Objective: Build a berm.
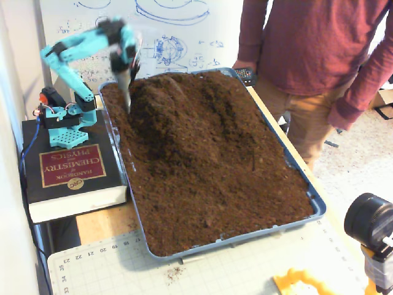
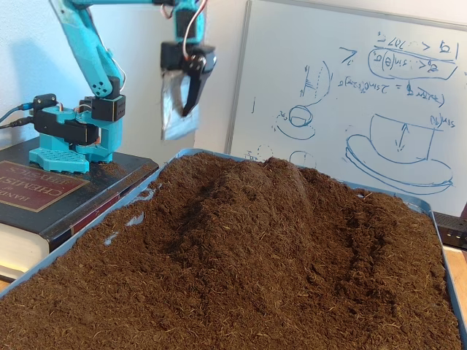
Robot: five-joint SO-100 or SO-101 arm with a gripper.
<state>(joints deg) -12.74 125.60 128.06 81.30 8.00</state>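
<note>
Berm (image 2: pixel 270 182) partly built: a ridge of soil stands at the tray's (image 1: pixel 307 203) far end.
Gripper (image 2: pixel 179 120), scoop blade attached, hangs clear above the soil; finger state cannot be determined. Ridge appears short; extension likely remains.

Setting: a lab or workshop room is suggested.
Whiteboard (image 2: pixel 350 95): hand-drawn sketches and formulas in blue marker are seen behind the table.
Book (image 1: pixel 70 169): a chemistry and physics handbook is used as the arm's stand.
Cutting mat (image 1: pixel 123 270): a gridded, numbered mat is laid on the table.
</note>
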